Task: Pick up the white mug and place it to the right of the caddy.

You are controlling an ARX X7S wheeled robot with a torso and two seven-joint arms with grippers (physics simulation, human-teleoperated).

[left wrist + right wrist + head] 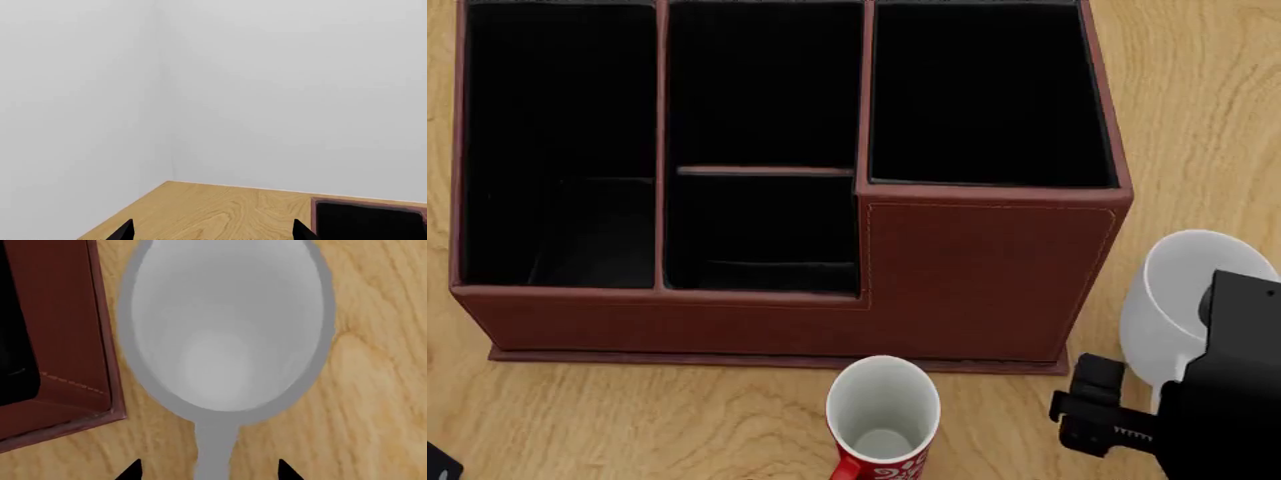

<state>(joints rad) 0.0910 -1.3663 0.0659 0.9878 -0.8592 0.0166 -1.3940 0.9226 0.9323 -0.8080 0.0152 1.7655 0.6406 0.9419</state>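
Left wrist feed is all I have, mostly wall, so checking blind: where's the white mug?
Observer: The white mug stands upright on the table, right of the caddy, partly behind the right arm.
Operator: Right gripper on it?
Observer: Not gripping. Right gripper is open, tips either side of the mug's handle.
Operator: Anything else close by?
Observer: A red mug stands in front of the caddy, apart from the white one.
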